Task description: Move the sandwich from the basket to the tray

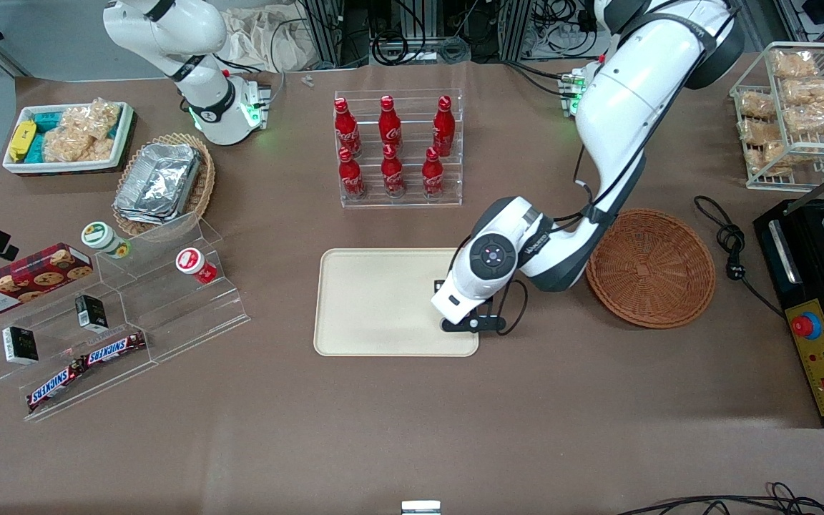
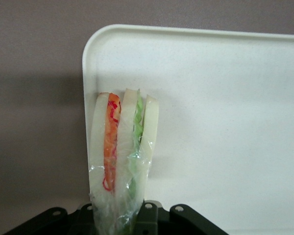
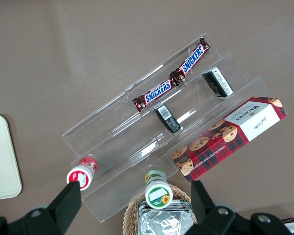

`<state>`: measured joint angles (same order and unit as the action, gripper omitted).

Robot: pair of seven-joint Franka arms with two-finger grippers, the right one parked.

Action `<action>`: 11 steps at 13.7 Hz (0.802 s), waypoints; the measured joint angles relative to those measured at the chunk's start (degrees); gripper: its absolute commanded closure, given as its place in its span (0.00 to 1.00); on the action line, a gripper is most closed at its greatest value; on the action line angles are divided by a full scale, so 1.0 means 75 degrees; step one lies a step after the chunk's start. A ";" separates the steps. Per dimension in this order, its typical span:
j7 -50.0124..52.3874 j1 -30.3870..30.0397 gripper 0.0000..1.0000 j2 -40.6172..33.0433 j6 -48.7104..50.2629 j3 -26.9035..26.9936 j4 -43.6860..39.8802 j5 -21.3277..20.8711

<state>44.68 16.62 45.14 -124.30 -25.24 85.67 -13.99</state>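
The hand [image 1: 466,323] hangs over the tray's [image 1: 376,300] corner nearest the emptied basket [image 1: 651,266], wrist pointed down at the desk [image 1: 412,429]. From the wrist, the hand [image 2: 121,215] pinches the wrapped sandwich [image 2: 122,156] upright above the tray's [image 2: 225,98] rim; released there, it could topple off the edge.

Left arm reaches from its base down and toward the front camera, elbow bent, wrist pointing straight down. gripper [image 1: 463,315] sits low at the arm's tip, fingers clamped on the sandwich [image 2: 121,156], wedge sticking out toward 12 o'clock in the wrist view.
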 measured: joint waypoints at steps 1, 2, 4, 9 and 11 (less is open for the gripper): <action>0.0195 0.0064 0.67 0.0077 0.0000 0.0001 -0.0041 -0.0260; 0.0328 0.0102 0.38 0.0135 -0.0001 0.0001 -0.0079 -0.0417; 0.0387 0.0113 0.00 0.0194 -0.0004 0.0010 -0.0217 -0.0499; 0.0429 0.0064 0.00 0.0163 0.0013 0.0029 -0.0702 -0.0523; 0.0443 -0.0013 0.00 0.0028 0.0227 0.0048 -0.0895 -0.0523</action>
<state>48.00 16.52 45.35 -122.59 -24.88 78.96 -17.91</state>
